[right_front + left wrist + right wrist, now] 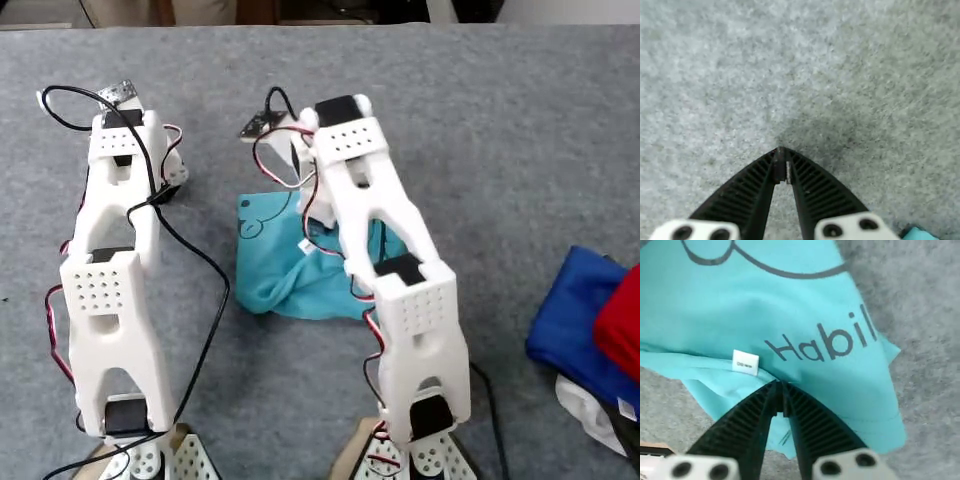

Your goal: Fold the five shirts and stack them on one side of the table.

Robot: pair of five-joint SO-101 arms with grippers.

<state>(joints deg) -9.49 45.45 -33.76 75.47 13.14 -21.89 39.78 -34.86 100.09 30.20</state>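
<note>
Centrally on the grey counter (500,150) lies the teal shirt (290,275), rumpled and partly under the right arm. The right gripper (779,387) has its fingers pressed together over the printed cloth, beside a white label (745,362). The left gripper (780,152) has its fingers pressed together too, over bare counter. A blue shirt (570,320), a red shirt (620,325) and a white shirt (585,405) lie piled at the right edge.
</note>
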